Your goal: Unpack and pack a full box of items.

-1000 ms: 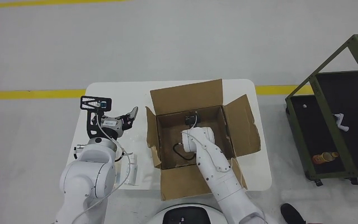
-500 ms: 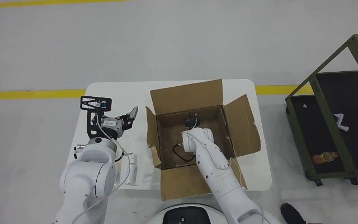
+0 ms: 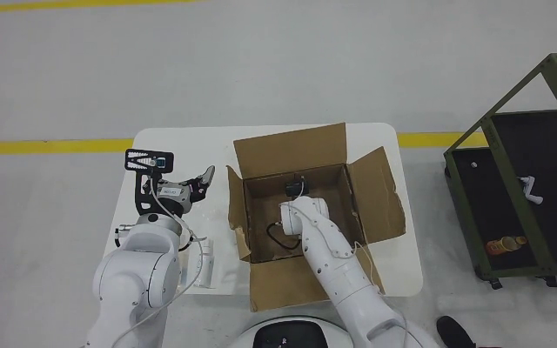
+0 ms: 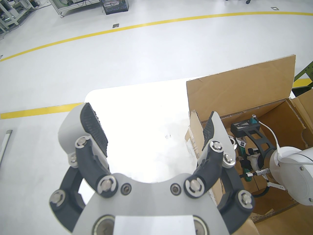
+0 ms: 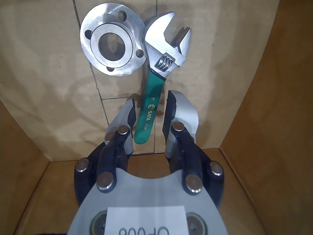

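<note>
Inside the box, my right gripper straddles the wrench handle, fingers apart; my left gripper hangs spread.

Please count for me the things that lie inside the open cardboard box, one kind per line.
Round silver metal flange with bolt holes: 1
Silver adjustable wrench with green handle: 1
Total: 2

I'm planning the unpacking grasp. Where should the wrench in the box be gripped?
By the green handle, from above: it lies flat with both sides free, while the head crowds the flange. The open right claw straddles it.
</note>
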Robot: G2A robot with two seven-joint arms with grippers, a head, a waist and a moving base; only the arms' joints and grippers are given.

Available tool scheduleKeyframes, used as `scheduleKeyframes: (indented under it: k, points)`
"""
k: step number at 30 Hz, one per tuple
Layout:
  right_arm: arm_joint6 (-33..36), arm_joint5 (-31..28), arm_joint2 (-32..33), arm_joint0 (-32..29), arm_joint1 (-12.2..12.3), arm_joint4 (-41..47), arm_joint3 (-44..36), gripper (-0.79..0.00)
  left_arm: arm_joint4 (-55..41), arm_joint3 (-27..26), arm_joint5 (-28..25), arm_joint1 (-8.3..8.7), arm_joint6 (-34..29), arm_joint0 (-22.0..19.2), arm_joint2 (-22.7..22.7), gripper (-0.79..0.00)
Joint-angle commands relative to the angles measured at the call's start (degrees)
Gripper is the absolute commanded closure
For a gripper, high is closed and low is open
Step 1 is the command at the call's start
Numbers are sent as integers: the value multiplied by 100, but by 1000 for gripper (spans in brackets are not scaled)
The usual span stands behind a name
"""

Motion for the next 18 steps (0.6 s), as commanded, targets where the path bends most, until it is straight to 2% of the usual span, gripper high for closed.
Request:
scheduleKeyframes:
  k: [1,7,15,17,18]
  points:
    - [-27,14,-11,20,-8,8,65,-302,0,0,0,0,0,0,0,-785]
    - [-56,38,-35,63,-27,23,223,-286,0,0,0,0,0,0,0,-785]
    - [-164,57,-15,139,-39,66,462,-225,0,0,0,0,0,0,0,-785]
    - [-172,80,-19,161,-46,74,499,-151,0,0,0,0,0,0,0,-785]
    - [-176,87,-22,171,-49,79,513,-89,0,0,0,0,0,0,0,-785]
